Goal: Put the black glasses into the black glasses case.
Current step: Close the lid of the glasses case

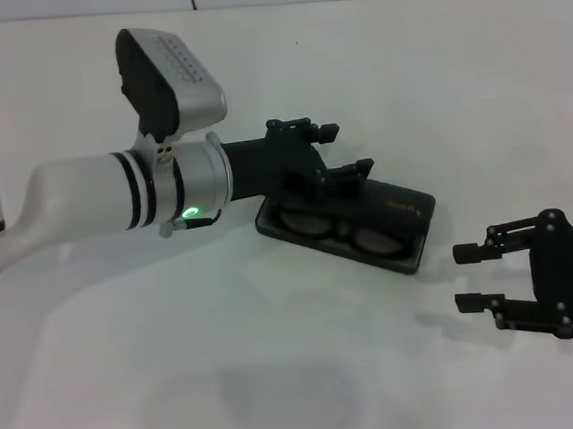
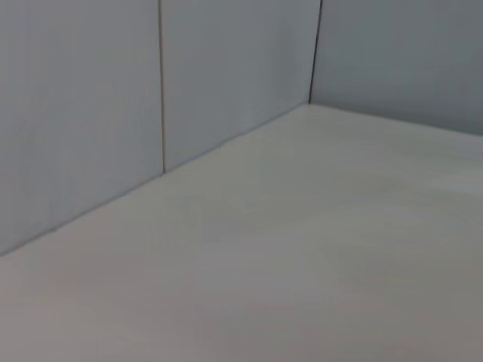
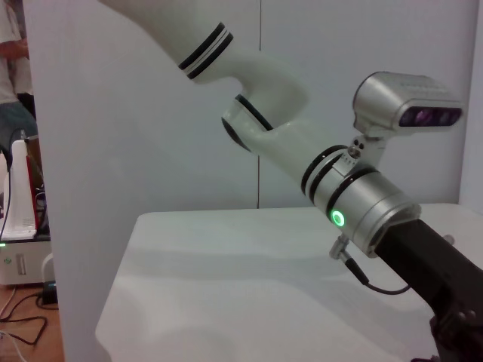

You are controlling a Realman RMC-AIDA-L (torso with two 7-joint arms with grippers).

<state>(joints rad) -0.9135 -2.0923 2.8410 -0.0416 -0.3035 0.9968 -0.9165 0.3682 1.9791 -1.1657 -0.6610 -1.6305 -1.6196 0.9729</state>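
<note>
The black glasses case (image 1: 414, 225) lies open on the white table at the middle of the head view, with a small gold logo on its right part. The black glasses (image 1: 340, 230) lie inside it, both roundish lenses showing. My left gripper (image 1: 349, 147) hangs just over the case's far edge with its fingers open and nothing between them. My right gripper (image 1: 463, 278) stands open to the right of the case, a little apart from it, fingers pointing toward it. Only the left arm (image 3: 362, 204) shows in the right wrist view.
The white table (image 1: 281, 376) runs out to grey wall panels (image 2: 90, 105) at the back. Beyond the table's left edge in the right wrist view stand cables and equipment (image 3: 19, 226) on the floor.
</note>
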